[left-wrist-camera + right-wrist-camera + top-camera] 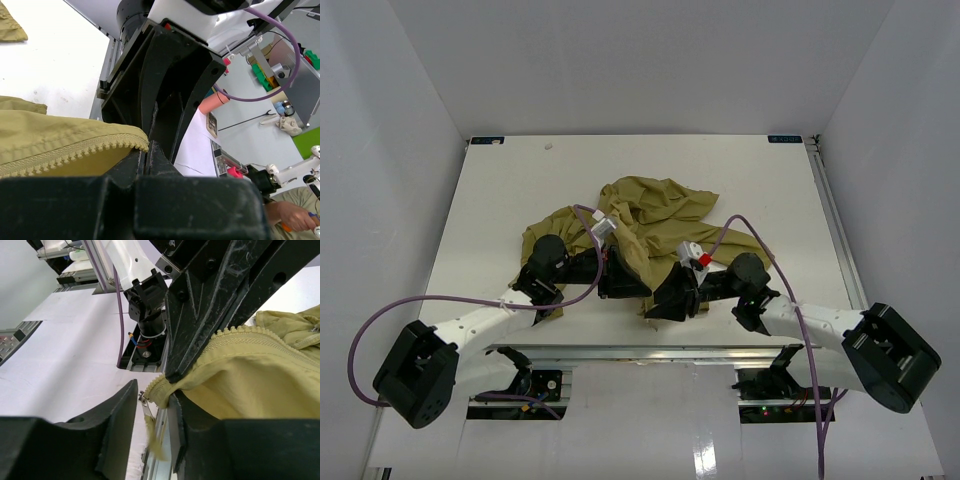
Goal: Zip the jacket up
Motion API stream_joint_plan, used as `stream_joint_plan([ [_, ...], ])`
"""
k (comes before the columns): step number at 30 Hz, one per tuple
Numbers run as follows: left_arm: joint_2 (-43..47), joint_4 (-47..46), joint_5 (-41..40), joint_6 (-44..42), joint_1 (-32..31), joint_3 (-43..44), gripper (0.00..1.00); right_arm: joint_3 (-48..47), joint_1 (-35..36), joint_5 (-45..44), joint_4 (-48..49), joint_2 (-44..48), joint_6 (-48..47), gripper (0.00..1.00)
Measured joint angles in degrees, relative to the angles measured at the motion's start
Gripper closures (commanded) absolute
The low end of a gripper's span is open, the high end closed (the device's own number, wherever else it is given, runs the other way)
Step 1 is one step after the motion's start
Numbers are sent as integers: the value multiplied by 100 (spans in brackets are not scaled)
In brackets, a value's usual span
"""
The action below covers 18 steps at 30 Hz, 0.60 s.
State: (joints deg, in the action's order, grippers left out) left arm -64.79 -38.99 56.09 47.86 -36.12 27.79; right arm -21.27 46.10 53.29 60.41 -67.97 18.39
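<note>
- The table (760, 190) is big, flat and white. White walls stand around it.
- The jacket (660, 205) lies bunched up in the middle of the table. It is a dull yellow-green. The cloth is thin and soft with lots of wrinkles and folds.
- The left arm (470, 325) and the right arm (820, 322) are white and smooth, with black blocky ends. They reach in from the near edge to the front part of the jacket.
- A thin, round purple cable (380, 320) loops beside the left arm.
- The left gripper (146, 150) is black, hard and a bit scratched. Its two fingers are clenched tight on the edge of the jacket, right where the zipper row ends.
- The right gripper (154, 390) is black too, with thick curved fingers. They stand apart with a gap between them. The corner of the jacket's edge pokes into that gap and lies against one finger. The other finger is not touching it.
- The two grippers are very near each other, tip to tip.
- The zipper teeth (75, 155) run along the jacket's edge in a bumpy little row, the same color as the cloth.
- A tiny shiny metal piece (146, 407) hangs at the zipper's end, between the right gripper's fingers.
</note>
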Motion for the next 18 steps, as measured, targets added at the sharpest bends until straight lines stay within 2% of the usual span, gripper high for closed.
stream_joint_plan([
  [8, 19, 151, -141, -179, 0, 0, 100, 12, 18, -1, 212, -270, 205, 80],
  [13, 97, 442, -271, -394, 0, 3, 100, 48, 29, 0, 279, -291, 245, 67],
  [18, 234, 1015, -559, -808, 0, 58, 100, 88, 42, -47, 274, -232, 274, 63],
])
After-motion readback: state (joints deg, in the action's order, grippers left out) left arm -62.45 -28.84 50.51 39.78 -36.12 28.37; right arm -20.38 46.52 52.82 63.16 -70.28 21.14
